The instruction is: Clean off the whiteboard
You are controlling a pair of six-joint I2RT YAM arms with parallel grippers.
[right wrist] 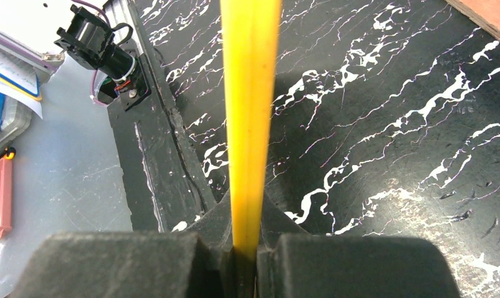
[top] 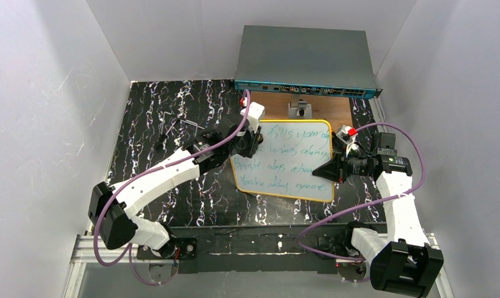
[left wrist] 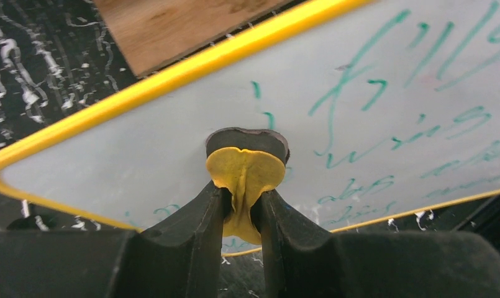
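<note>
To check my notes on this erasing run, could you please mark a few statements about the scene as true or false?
1. The right gripper has its jaws clamped on the whiteboard's yellow rim. True.
2. The left gripper has empty jaws. False: they pinch a small yellow eraser with a dark pad.
3. The whiteboard is wiped clean. False: green writing covers most of it.
4. A brown wooden board lies just beyond the whiteboard's far edge. True.
</note>
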